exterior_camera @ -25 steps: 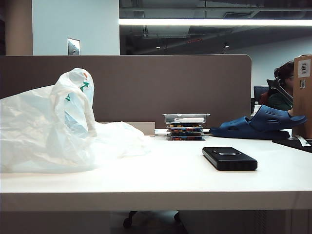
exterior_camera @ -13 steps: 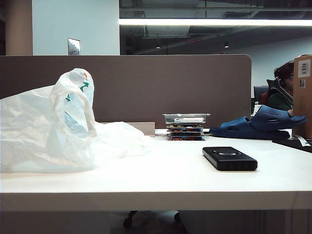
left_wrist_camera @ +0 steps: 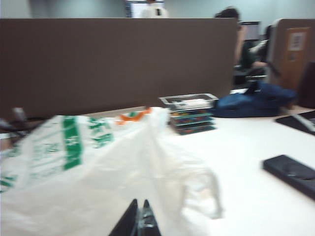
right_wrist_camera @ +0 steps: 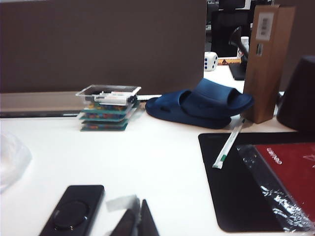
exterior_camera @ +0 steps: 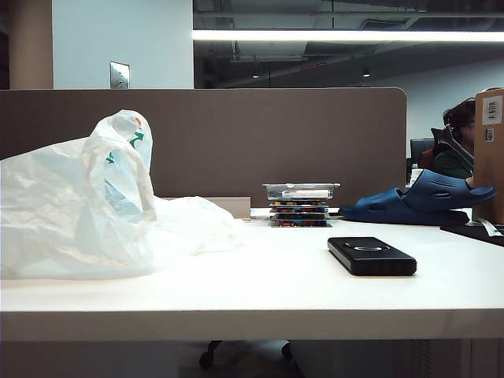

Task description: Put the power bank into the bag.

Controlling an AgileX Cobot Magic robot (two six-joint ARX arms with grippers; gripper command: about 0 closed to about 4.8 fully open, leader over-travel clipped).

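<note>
Exterior view: the power bank (exterior_camera: 372,256) lies flat on the white table (exterior_camera: 260,291), right of the middle, well apart from the crumpled bag (exterior_camera: 87,205) heaped on the left, with neither arm in sight. The bag's mouth looks collapsed, so the slab could slide off the thin plastic instead of going in. In the right wrist view the right gripper (right_wrist_camera: 136,221), fingers together and empty, is held high above the table, well away from the power bank (right_wrist_camera: 73,212). The left gripper (left_wrist_camera: 139,222), also closed and empty, hangs near the bag (left_wrist_camera: 103,172).
</note>
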